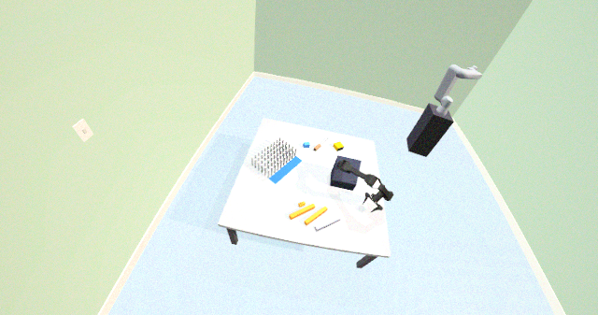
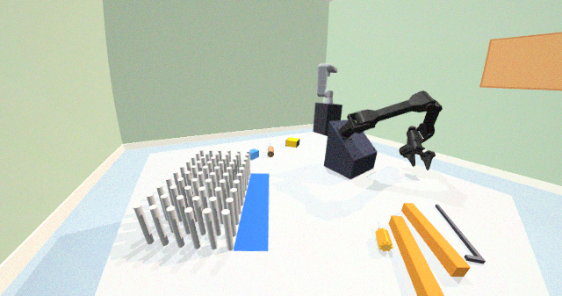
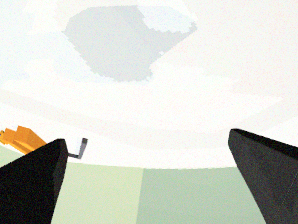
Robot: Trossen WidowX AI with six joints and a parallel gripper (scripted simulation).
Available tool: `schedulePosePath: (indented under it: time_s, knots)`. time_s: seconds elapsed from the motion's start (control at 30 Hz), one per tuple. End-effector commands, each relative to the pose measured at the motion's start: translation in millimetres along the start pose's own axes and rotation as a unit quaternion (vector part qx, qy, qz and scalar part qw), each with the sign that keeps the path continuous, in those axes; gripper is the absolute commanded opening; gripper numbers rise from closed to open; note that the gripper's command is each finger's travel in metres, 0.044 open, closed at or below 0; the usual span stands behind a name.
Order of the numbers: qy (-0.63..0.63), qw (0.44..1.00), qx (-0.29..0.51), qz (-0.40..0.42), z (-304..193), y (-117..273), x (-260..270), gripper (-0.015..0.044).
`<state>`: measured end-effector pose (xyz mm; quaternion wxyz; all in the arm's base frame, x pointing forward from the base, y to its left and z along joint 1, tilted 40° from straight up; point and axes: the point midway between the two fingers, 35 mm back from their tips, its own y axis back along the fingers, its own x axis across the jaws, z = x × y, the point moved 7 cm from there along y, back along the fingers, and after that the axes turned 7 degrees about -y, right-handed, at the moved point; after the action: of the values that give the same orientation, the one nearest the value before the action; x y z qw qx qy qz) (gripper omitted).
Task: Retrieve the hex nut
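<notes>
Metal spacers (image 2: 227,227) stand upright in rows at the table's left. The blue taped strip (image 1: 285,170) (image 2: 255,217) lies bare in front of them. The hex nut cannot be made out among the spacers. A dark hooked tool (image 1: 328,224) (image 2: 458,232) (image 3: 84,147) lies flat near the table's near edge, its short bent end toward that edge in the exterior view. My gripper (image 1: 371,207) (image 2: 420,166) (image 3: 149,143) is open and empty, hanging above the table's right side, well apart from the tool and the spacers.
Two orange bars (image 1: 302,211) (image 2: 435,239) lie beside the hooked tool, with a small yellow-handled item (image 1: 302,204) (image 2: 384,239) next to them. A blue block (image 1: 306,145) (image 2: 254,154), a brown-handled item (image 1: 318,147) (image 2: 270,151) and a yellow block (image 1: 338,146) (image 2: 292,142) lie at the back.
</notes>
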<state>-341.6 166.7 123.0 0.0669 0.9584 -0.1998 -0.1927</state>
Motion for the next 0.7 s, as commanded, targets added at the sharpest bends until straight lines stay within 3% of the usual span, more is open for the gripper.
schedulePosePath:
  time_s: [0.0,0.4,0.67]
  knots:
    - [-0.075,0.996,-0.013,0.052,-13,-24,6,0.044]
    - [-0.319,0.926,-0.034,0.198,-54,-91,33,0.044]
    - [-0.522,0.801,-0.03,0.293,-90,-138,64,0.044]
